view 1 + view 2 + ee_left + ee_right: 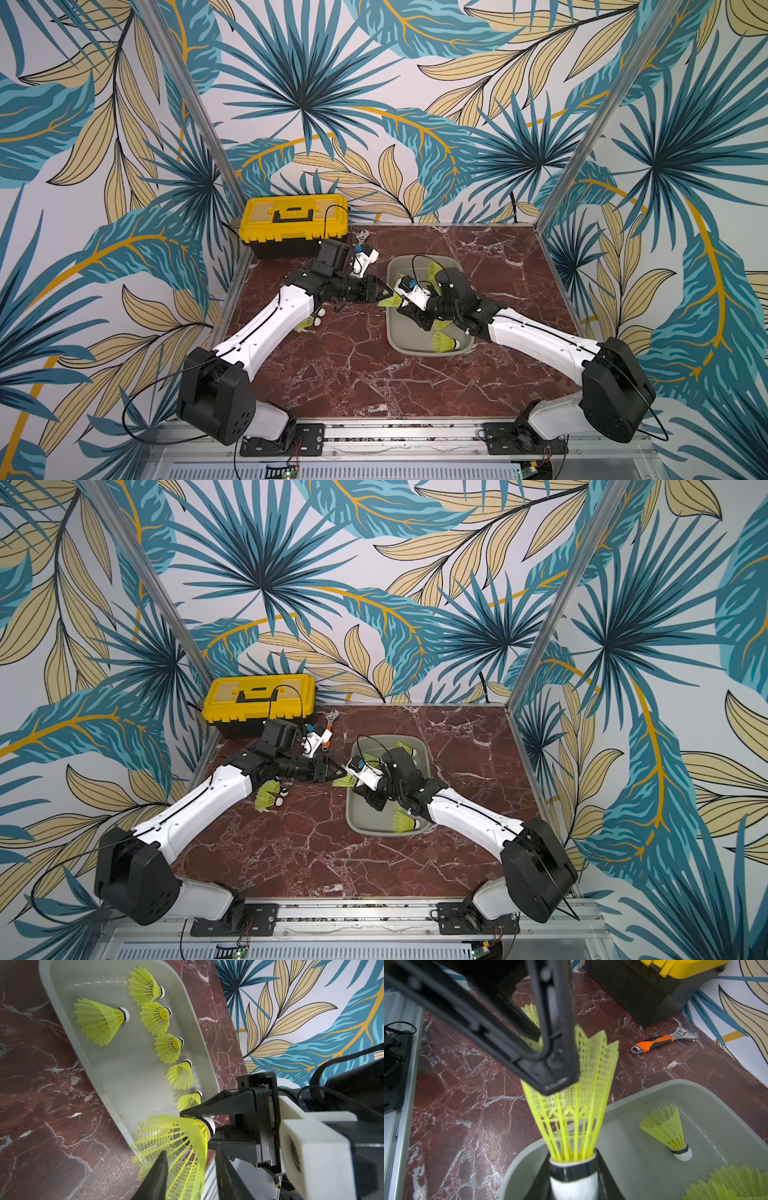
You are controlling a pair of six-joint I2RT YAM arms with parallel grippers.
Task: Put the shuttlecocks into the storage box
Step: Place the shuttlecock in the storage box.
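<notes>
Swapping grips at the storage box (685, 1084) edge
We are pinching the shuttlecock (571, 1105) by its tip in the right gripper (574, 1178); the left gripper (191, 1153) is part open, loose; we are aiming to close it on the skirt.

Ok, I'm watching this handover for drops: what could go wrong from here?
The left gripper straddles the held shuttlecock at its skirt; closing may snag it from the right gripper, which pinches only the cork. That skirt overhangs the storage box rim, so releasing might tip it out.
</notes>
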